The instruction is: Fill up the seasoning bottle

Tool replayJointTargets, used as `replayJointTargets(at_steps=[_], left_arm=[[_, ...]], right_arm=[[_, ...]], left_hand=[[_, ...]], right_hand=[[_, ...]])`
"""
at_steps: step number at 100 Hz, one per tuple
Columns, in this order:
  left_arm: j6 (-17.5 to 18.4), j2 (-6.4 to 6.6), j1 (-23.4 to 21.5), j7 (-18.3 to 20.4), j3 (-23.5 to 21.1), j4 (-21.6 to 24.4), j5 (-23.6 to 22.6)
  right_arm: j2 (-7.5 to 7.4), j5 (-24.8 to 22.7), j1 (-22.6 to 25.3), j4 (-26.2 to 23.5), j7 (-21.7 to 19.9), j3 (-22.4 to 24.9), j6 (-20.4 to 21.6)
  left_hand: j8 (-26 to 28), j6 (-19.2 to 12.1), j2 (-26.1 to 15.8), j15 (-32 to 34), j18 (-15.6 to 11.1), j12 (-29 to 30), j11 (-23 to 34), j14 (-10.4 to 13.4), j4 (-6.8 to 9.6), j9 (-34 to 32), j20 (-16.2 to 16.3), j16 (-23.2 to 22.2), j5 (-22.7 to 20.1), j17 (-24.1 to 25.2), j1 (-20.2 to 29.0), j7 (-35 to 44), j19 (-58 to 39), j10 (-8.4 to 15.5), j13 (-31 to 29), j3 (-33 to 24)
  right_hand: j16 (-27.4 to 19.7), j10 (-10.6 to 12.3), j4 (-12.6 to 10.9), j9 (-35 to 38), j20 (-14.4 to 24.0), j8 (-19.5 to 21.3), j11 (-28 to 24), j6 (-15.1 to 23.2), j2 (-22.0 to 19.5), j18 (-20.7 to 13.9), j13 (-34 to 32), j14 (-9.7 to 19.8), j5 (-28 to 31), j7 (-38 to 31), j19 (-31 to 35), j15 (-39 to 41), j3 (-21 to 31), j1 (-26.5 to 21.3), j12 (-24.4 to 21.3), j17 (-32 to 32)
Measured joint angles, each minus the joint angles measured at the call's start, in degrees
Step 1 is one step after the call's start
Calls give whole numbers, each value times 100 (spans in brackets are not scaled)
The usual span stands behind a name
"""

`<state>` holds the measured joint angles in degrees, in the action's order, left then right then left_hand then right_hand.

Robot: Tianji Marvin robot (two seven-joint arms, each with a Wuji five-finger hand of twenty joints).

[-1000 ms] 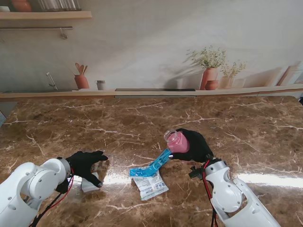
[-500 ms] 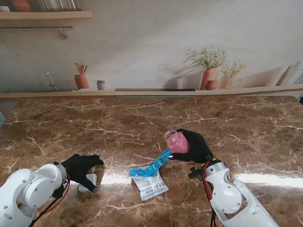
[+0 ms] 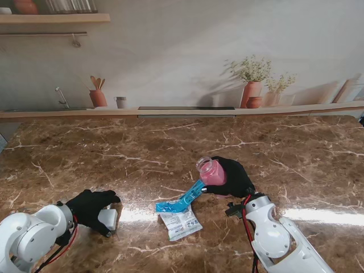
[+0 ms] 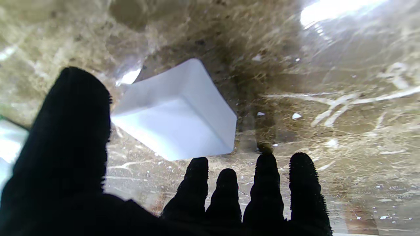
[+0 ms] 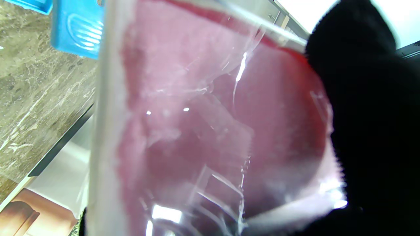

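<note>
Seasoning bottle [image 3: 211,170]: clear glass, mouth open, tilted, pink-red contents well up the wall; held off the desk [image 3: 170,148] in the right hand [image 3: 232,176], fingers wrapped round it. Blue scoop [image 3: 181,202] just beside that hand, packet [image 3: 180,223] nearer to me. Left hand [image 3: 91,207] loosely open over the white block [image 3: 108,218], not gripping it. Risk: the tilt could spill contents through the open mouth; smooth glass may slip.

Table [image 3: 68,153]: brown marble, white veining. Along far edge: terracotta utensil pot [image 3: 98,98], small grey cup [image 3: 120,102] toward left corner; two terracotta vases with dried flowers [image 3: 252,92] toward right corner. Wall shelf [image 3: 54,18] above.
</note>
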<state>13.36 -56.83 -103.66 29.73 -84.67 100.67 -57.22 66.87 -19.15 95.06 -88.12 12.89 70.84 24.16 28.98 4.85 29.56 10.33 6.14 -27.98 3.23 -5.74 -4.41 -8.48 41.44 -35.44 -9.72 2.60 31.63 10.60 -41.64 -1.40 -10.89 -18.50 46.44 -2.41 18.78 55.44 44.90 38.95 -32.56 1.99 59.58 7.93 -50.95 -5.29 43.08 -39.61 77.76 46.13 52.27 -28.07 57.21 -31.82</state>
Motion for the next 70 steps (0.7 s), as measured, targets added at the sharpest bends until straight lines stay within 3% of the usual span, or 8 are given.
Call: replayJointTargets(at_steps=[17, 31, 36, 47, 58, 63, 70], left_arm=[[86, 0, -111, -141, -60, 21, -226], [135, -9, -174, -590, -54, -57, -440], [190, -16, -189, -916, -35, -132, -559], [324, -34, -197, -1345, 32, -309, -721], [331, -36, -164, -1646, 152, -421, -704], [341, -36, -142, -1851, 213, -490, -748], [362, -43, -121, -2146, 268, -594, -814]], right_arm=[[0, 0, -11, 1, -9, -21, -6], [-2, 4, -36, 4, -25, -59, -15], [-2, 5, -45, 4, -25, -73, -18], [-2, 10, -60, 4, -25, -93, -30], [1, 18, -68, 4, -23, -101, -47], [1, 18, -72, 4, -19, -103, -55], [2, 20, -76, 4, -17, -109, -64]], left_hand=[[378, -43, 180, 72, -51, -161, 159, 0, -11, 0, 0, -66, 0, 1, -68, 0, 0, 18, 24, -499], [1591, -261, 334, 435, -53, -725, 618, 0, -13, 0, 0, -444, 134, 1, -71, 0, 1, 51, -156, -883], [2093, -351, 429, 600, -54, -888, 859, 0, -140, -1, 37, -603, 214, -54, -269, -1, -70, 110, -296, -1090], [2621, -460, 562, 783, -55, -1037, 1251, -63, -148, -77, 138, -957, 260, -177, -377, 1, -358, 175, -327, -1462], [2692, -554, 747, 999, -55, -1044, 1706, -457, -206, -138, 206, -1106, 260, -310, -381, 1, -610, 242, -444, -1793], [2692, -629, 788, 1079, -55, -1044, 1894, -501, -250, -362, 210, -1142, 260, -422, -382, 1, -758, 271, -586, -2041], [2294, -698, 935, 1156, -43, -1044, 2149, -531, -278, -887, 266, -1171, 93, -576, -381, -4, -1023, 295, -814, -2288]], right_hand=[[0, 0, 0, 0, 0, 1, 0, -1, 0, 0, 0, 0, 0, 0, 0, 2, 0, 0, 0, 0], [0, 0, 0, 0, 0, 1, 0, -1, 0, 0, 0, 0, 8, 0, 0, 5, 0, 0, 0, 0], [0, 0, 0, 2, 0, 1, 0, -4, 0, 0, 0, 0, 26, 22, 0, 10, 0, 0, 0, 0], [0, 0, 0, 5, 0, 1, 0, -11, 0, 0, 0, 0, 34, 35, 0, 18, 0, 0, 0, 0], [0, 0, 0, 5, 0, 1, 0, -14, 0, 0, 0, 0, 36, 36, 0, 19, 0, 0, 0, 0], [0, 0, 0, 5, 0, 1, 0, -15, 0, 0, 0, 0, 37, 37, 0, 19, 0, 0, 0, 0], [0, 0, 0, 5, 0, 1, 0, -18, 0, 0, 0, 0, 37, 37, 0, 21, 0, 0, 0, 0]])
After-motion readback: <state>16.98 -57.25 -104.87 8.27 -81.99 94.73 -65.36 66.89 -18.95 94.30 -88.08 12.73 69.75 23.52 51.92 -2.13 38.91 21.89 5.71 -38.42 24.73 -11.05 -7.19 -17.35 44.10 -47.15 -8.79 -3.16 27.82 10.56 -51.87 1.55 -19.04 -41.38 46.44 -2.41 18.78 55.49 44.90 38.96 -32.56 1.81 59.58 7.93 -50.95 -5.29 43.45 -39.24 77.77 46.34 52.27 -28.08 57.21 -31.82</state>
